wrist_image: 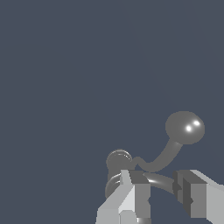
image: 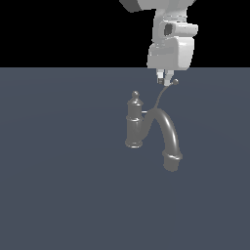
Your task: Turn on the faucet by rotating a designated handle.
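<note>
The arm is hanging vertically, wrist down. The gripper fingers are spreading apart, pinching nothing. The handle is rising obliquely from the faucet, ball tip just beside the fingertips.

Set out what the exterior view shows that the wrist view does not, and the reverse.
Only the exterior view shows the faucet whole: its upright column, the arched spout down to its collared end, and the arm above, with the gripper right beside the handle's ball tip.

Only the wrist view shows the two fingers apart, with a gap between them, the handle lying beyond the fingertips and not between them.

Both show the thin curved handle with its ball tip, the column's knob and the plain grey floor.
</note>
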